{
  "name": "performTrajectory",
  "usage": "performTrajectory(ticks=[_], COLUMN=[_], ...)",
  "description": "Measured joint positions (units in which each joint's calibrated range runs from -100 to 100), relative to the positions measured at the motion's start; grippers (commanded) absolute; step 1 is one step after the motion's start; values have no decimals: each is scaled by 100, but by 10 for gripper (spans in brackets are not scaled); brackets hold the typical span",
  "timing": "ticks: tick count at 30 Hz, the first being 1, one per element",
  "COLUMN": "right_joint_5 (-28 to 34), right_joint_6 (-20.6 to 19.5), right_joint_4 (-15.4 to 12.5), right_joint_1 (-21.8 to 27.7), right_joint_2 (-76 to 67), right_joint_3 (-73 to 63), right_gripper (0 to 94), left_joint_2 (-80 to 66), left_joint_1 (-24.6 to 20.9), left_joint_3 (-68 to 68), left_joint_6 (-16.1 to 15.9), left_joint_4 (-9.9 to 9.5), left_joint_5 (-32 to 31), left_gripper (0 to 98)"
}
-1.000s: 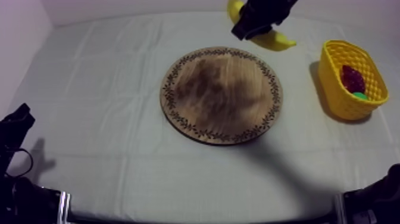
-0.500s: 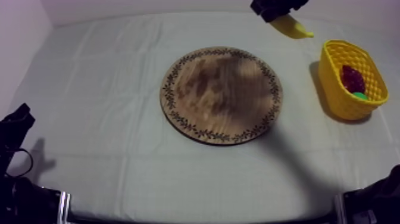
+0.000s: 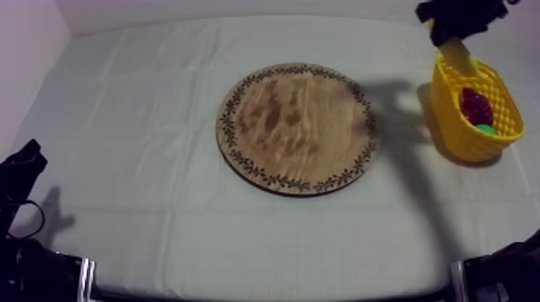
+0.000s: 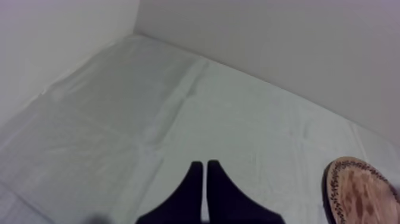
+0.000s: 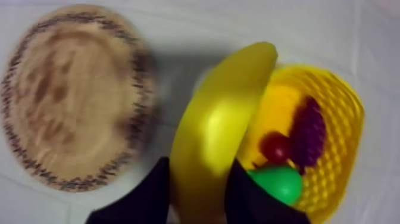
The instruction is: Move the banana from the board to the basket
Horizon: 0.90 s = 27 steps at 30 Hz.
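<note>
My right gripper (image 3: 452, 24) hangs high over the far rim of the yellow basket (image 3: 447, 104), shut on the yellow banana (image 3: 458, 56), whose tip points down at the basket. In the right wrist view the banana (image 5: 217, 131) sits between the black fingers (image 5: 152, 193), over the basket's (image 5: 342, 107) left edge. The round wooden board (image 3: 299, 126) with its patterned rim lies bare mid-table. My left gripper (image 3: 24, 165) rests low at the left; its fingers (image 4: 193, 196) lie together as a narrow wedge above the cloth.
Inside the basket lie a dark bunch of grapes (image 5: 309, 131), a small red fruit (image 5: 275, 146) and a green pear (image 5: 278, 182). The board's edge (image 4: 363, 193) lies to the right of my left fingertips. White walls close off the far side and left.
My right gripper carried the banana rightward from behind the board to above the basket's far rim. The left arm has stayed still.
</note>
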Motion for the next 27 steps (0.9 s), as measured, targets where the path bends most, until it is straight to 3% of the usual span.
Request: performTrajectory(ticks=[11, 20, 27], right_joint_5=[-202, -197, -837], right_joint_6=[105, 82, -95], right_joint_4=[197, 152, 252], right_joint_1=[1131, 1215, 1267], right_joint_2=[59, 196, 584], right_joint_3=[244, 345, 923], right_gripper=[212, 233, 292], left_joint_2=[0, 0, 0], left_joint_1=[0, 0, 0], left_joint_3=[0, 0, 0], left_joint_6=[0, 0, 0], left_joint_4=[0, 0, 0], left_joint_5=[0, 0, 0], left_gripper=[1, 1, 1])
